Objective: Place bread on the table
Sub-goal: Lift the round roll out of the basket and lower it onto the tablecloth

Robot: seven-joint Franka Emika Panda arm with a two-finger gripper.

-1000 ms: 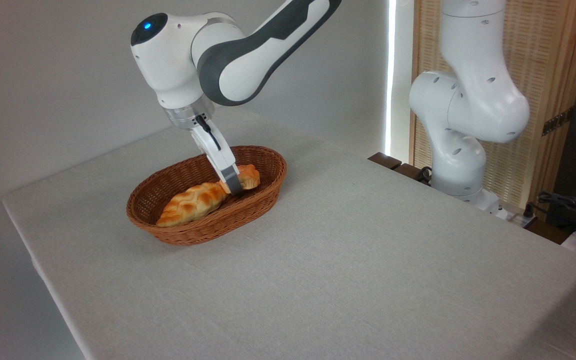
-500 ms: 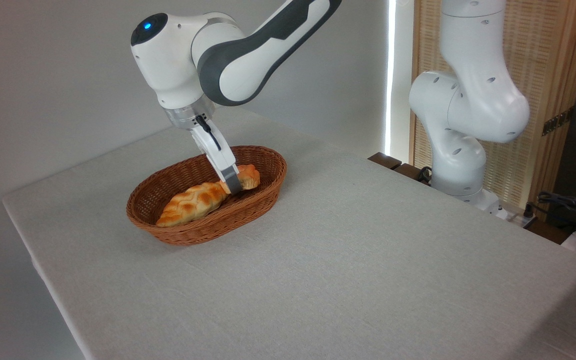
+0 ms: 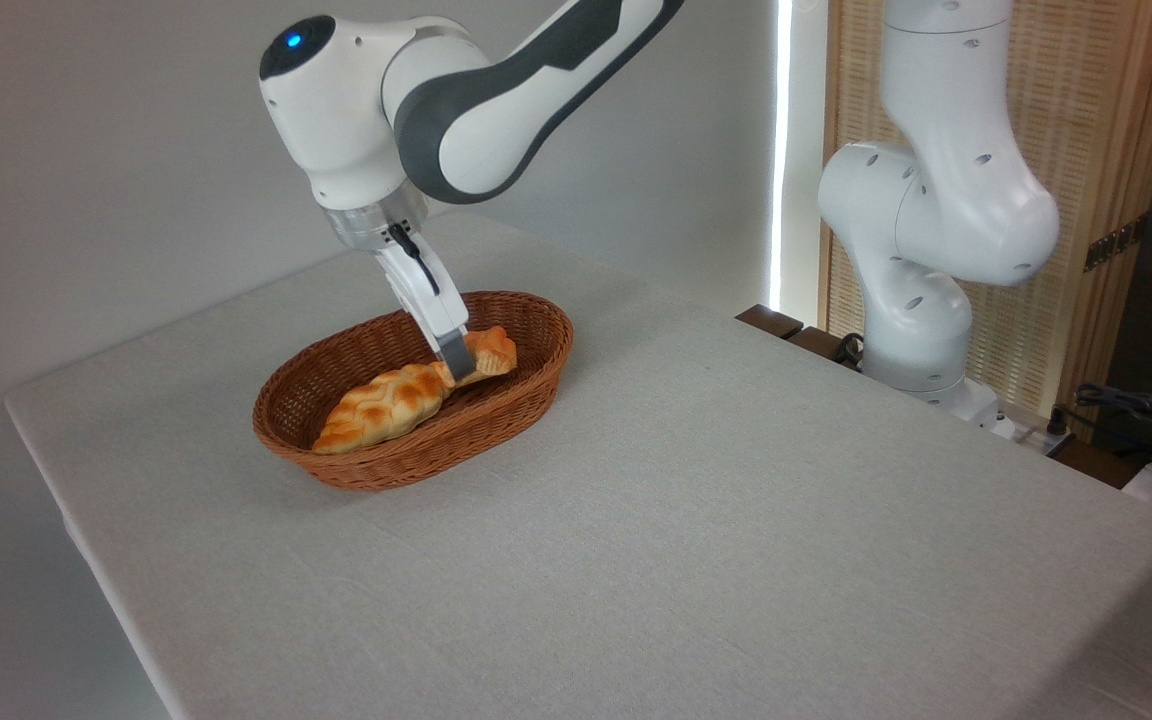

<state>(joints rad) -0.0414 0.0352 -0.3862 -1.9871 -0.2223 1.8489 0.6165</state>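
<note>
From the fixed camera I saw my gripper [image 3: 460, 366] closed on the bread [image 3: 489, 353], a small golden-orange bun with a swirled top and paler underside. It hung tilted inside the wicker basket [image 3: 526, 395], just beside the braided loaf [image 3: 382, 408], above the grey-white table [image 3: 736, 520].

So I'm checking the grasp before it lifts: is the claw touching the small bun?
Touching. The camera view shows the claw closed on the bun, its grey fingertip pressed against the bun's near side inside the basket.
</note>
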